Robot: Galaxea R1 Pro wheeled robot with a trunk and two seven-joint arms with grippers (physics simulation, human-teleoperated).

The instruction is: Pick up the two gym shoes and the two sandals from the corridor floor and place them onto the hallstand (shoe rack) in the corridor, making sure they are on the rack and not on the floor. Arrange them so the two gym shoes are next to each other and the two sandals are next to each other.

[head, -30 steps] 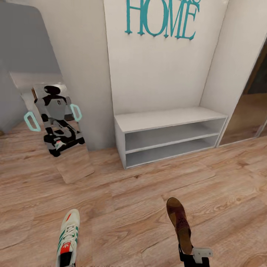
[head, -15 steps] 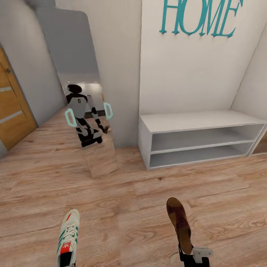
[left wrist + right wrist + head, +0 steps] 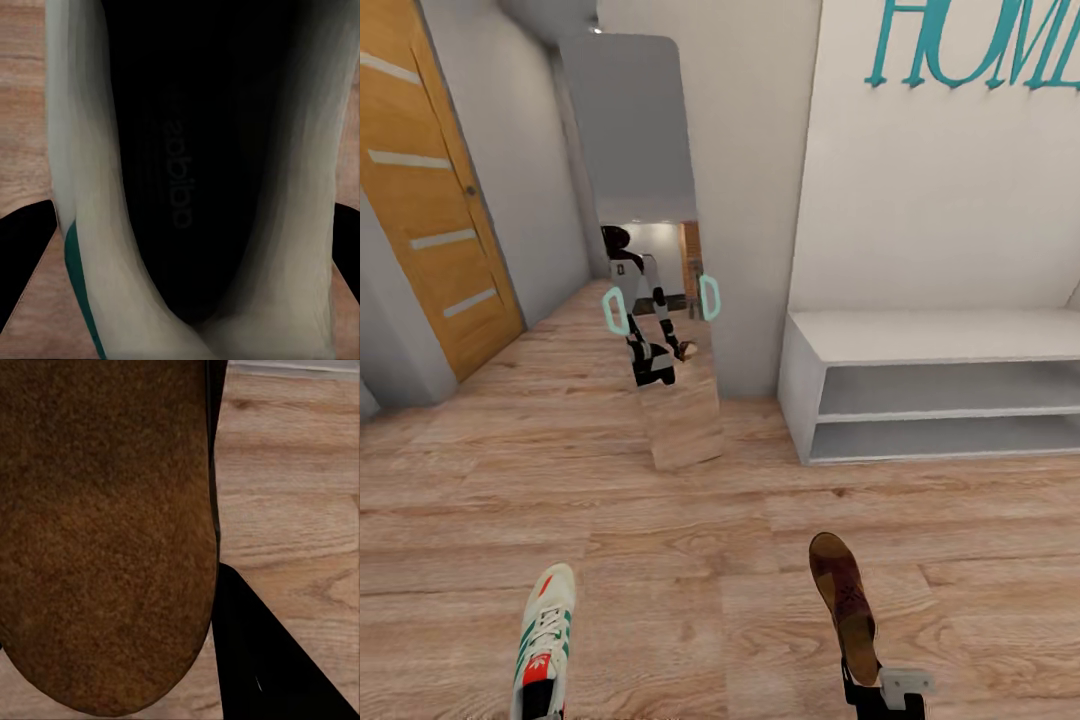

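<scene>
Wood-plank floor [image 3: 660, 560] runs underneath. Nearest, the left gripper [image 3: 540, 705] clamps a light, stiff-heeled sneaker [image 3: 545, 635] by its heel; the right gripper [image 3: 880, 695] pinches a floppy sandal [image 3: 845, 600] by its heel end. Beyond, the shoe rack [image 3: 920, 340] waits, shelves bare.

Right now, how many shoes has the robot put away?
None yet: the hallstand holds nothing on its bench or the shelf parts in view. In hand: the left gripper carries a gym shoe, the right gripper a sandal. Left: racking these, then finding each one's partner and setting it alongside.
</scene>
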